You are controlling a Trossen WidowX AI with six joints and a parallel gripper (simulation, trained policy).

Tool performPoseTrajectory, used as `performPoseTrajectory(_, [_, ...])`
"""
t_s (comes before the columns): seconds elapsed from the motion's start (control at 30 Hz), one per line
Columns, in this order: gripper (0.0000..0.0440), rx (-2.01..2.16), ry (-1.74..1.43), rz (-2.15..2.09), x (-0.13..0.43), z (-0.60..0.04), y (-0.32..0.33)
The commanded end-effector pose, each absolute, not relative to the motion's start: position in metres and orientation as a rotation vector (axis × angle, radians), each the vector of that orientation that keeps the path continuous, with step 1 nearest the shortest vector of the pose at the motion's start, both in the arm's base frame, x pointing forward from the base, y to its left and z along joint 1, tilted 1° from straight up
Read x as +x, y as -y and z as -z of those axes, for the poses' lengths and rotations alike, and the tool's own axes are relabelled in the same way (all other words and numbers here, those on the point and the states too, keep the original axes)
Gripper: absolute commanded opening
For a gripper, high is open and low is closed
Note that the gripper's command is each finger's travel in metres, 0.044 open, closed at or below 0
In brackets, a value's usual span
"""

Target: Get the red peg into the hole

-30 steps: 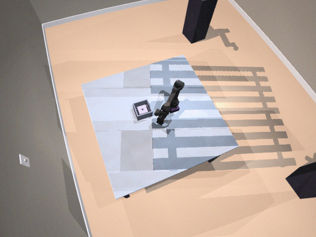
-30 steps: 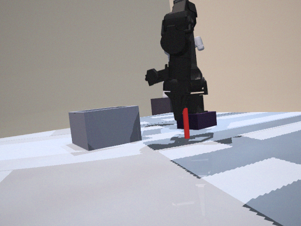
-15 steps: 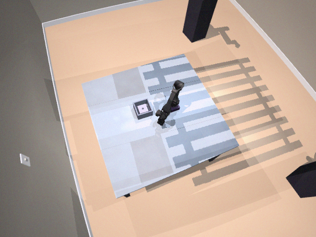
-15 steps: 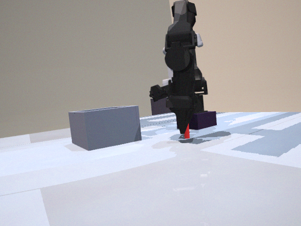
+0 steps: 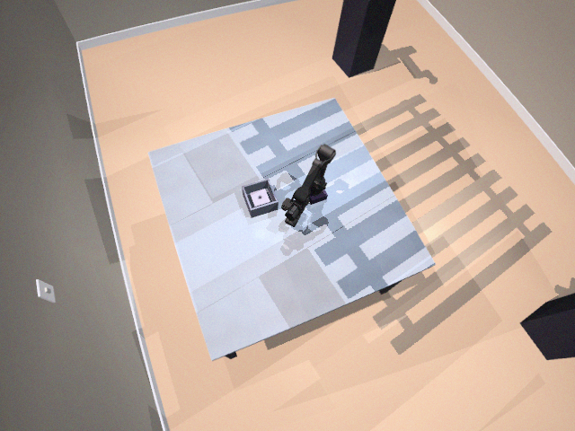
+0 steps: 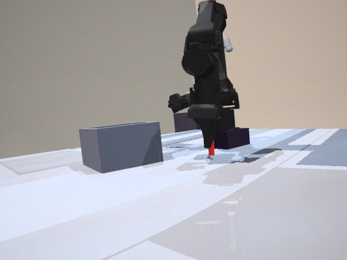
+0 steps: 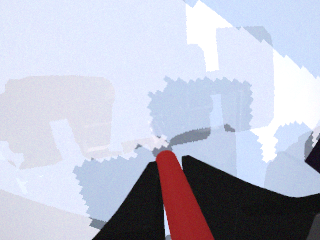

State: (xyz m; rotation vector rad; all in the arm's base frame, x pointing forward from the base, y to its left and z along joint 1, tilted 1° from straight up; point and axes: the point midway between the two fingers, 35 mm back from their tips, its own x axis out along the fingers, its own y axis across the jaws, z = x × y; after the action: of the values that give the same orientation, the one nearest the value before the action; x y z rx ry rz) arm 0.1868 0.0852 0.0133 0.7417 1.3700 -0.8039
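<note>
- So the gripper [image 5: 290, 224] [image 6: 207, 147] [image 7: 169, 166] has its jaws drawn in narrow with the red peg [image 6: 211, 149] [image 7: 182, 200] held between them. The wrist view shows it pretty well: one black finger on each side, peg running down the middle.
- In the exterior view the peg's lower end pokes out below the fingertips, close to upright with a bit of a lean. It's right down by the table [image 5: 208, 259] [image 6: 140, 209] [image 7: 50, 40], but honestly can't tell if it's touching or hanging just above. From the top view the peg is hidden under the gripper.
- The fingers point down at the table and the tips are low, below the box's top edge in the exterior picture.
- Open gray box [image 5: 263, 212] [image 6: 128, 148] sits near the jaws, off to picture-left of them in the top and exterior views, with a gap between. Peg's outside it.
- Down inside the box, also picture-left of the jaws, is a pale plate [image 5: 253, 196] with a small dark hole [image 5: 260, 197] around its middle.
- The black arm [image 5: 311, 180] [image 6: 207, 41] reaches above the jaws, and its dark purple base block [image 5: 318, 197] [image 6: 239, 138] is picture-right of them.
</note>
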Motion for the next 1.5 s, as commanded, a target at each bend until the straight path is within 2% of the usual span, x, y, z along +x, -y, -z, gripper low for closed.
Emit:
performPoseTrajectory(0.0, [0.0000,0.714,-1.329,0.777,0.194,-0.026,-0.079])
performPoseTrajectory(0.8, [0.0000,0.583,-1.146,0.720,0.243,-0.109,-0.029])
performPoseTrajectory(1.47, [0.0000,0.645,-1.076,0.816,0.282,-0.119,0.041])
